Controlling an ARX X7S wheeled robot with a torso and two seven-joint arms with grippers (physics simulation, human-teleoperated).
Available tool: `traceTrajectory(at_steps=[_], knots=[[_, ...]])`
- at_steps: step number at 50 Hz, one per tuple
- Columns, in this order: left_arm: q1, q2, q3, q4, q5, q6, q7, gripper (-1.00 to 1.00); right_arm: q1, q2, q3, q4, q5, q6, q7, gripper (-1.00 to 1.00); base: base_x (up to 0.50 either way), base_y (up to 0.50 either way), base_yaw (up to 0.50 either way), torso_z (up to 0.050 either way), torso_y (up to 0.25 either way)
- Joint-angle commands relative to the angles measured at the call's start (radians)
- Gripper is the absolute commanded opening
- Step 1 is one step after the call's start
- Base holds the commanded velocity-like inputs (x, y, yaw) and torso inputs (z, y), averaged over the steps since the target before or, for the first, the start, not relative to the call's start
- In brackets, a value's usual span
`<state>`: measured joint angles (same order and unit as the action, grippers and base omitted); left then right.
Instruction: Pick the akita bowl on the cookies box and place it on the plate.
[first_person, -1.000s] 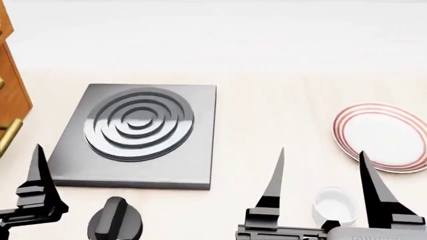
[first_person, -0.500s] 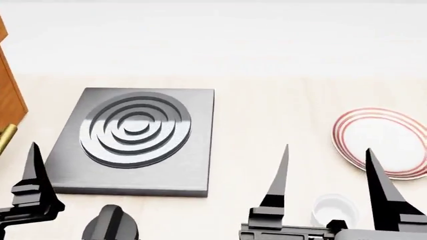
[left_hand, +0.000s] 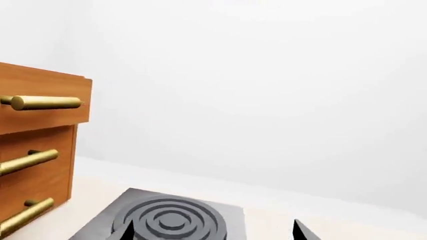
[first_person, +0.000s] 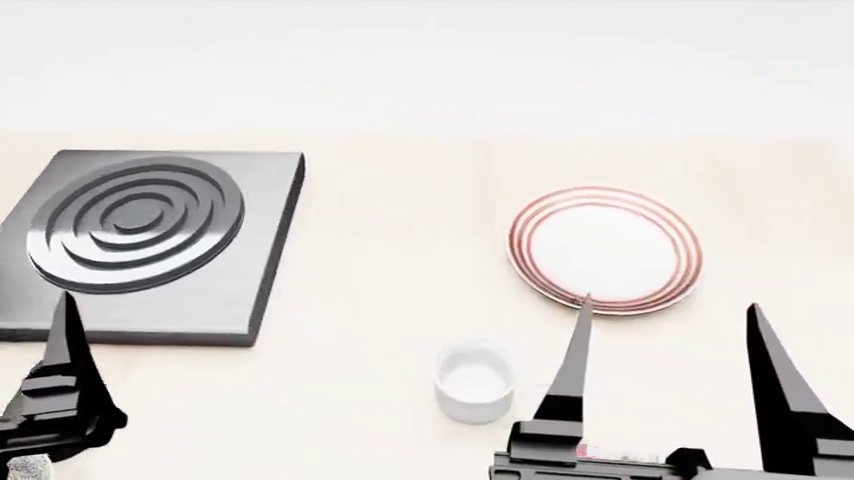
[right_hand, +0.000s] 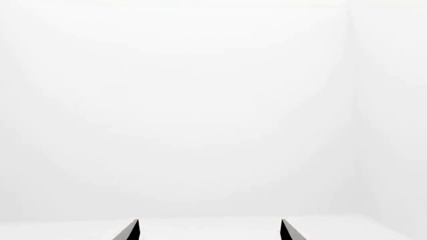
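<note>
The pale wooden counter (first_person: 387, 210) fills the head view, and the largest thing on it is the dark grey burner slab (first_person: 140, 245) with its raised concentric rings, lying at the left; the left wrist view shows the same slab beside a wooden drawer cabinet (left_hand: 37, 150) with brass bar handles. Next in size is the plate (first_person: 605, 250), white with thin red rings at its rim, lying flat and bare toward the right, well apart from the slab. Nearer the robot and just left of the plate stands a small plain white cup (first_person: 475, 381), which is not the bowl wanted. The akita bowl appears in none of the three views, so its place cannot be told from here; an edge of the cookies box shows at the bottom of the head view, by the right gripper's fingers. The right gripper (first_person: 667, 320) stands with its two black fingers spread wide and nothing between them; the right wrist view shows only blank wall past the tips. The left gripper (left_hand: 212, 229) is likewise spread wide and empty. Judging by its kind, a deep glazed bowl should be stiff, fairly light, smooth and breakable, so the likely hold is a pinch across one wall at the rim, one finger inside, one outside.
</note>
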<state>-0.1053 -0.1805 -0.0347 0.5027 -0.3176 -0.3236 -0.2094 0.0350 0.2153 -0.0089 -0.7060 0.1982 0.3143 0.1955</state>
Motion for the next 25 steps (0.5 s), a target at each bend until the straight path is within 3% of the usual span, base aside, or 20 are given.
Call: traceTrajectory(at_steps=[1, 25], knots=[[0.004, -0.007, 0.007, -0.003, -0.004, 0.007, -0.005, 1.00, -0.008, 0.014, -0.001, 0.001, 0.007, -0.015, 0.008, 1.00, -0.17, -0.50, 0.00, 0.000, 0.000], [0.006, -0.026, 0.021, 0.003, -0.021, 0.012, -0.022, 1.00, -0.016, 0.046, -0.018, -0.004, 0.021, -0.029, 0.017, 1.00, -0.13, -0.50, 0.00, 0.000, 0.000]])
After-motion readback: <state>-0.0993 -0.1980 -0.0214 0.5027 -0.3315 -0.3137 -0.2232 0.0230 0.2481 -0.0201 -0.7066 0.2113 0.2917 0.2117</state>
